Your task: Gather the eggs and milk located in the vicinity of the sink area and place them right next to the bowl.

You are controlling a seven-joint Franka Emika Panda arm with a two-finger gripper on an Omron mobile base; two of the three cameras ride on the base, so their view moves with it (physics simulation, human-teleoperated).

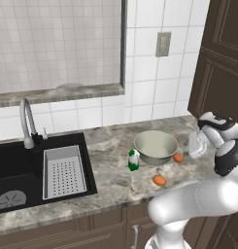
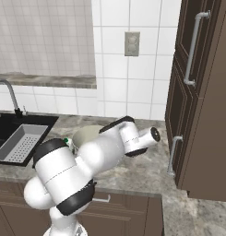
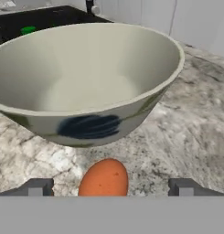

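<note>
- While the robot's two-finger hand [image 3: 109, 187] stands wide open with nothing in its grip, a small orange-brown oval egg [image 3: 103, 178] lies on the speckled grey stone worktop [image 3: 195, 137] between its dark fingertips [image 3: 38, 187], just in front of the bowl.
- In the left base view this egg [image 1: 178, 157] sits right beside the wide round bowl, pale beige inside and greyish outside [image 1: 156, 146]; by my reading its placing is done.
- A second orange-brown egg [image 1: 159, 180] lies nearer the worktop's front edge, close to the bowl but apart from it; it may yet need a nudge closer.
- The small green milk container with a white top [image 1: 133, 159] stands upright just beside the bowl's left side, so that part looks complete.
- Farther left, the black recessed sink [image 1: 13, 165] with its grey perforated drainer tray [image 1: 64, 171] holds none of the task's things.
</note>
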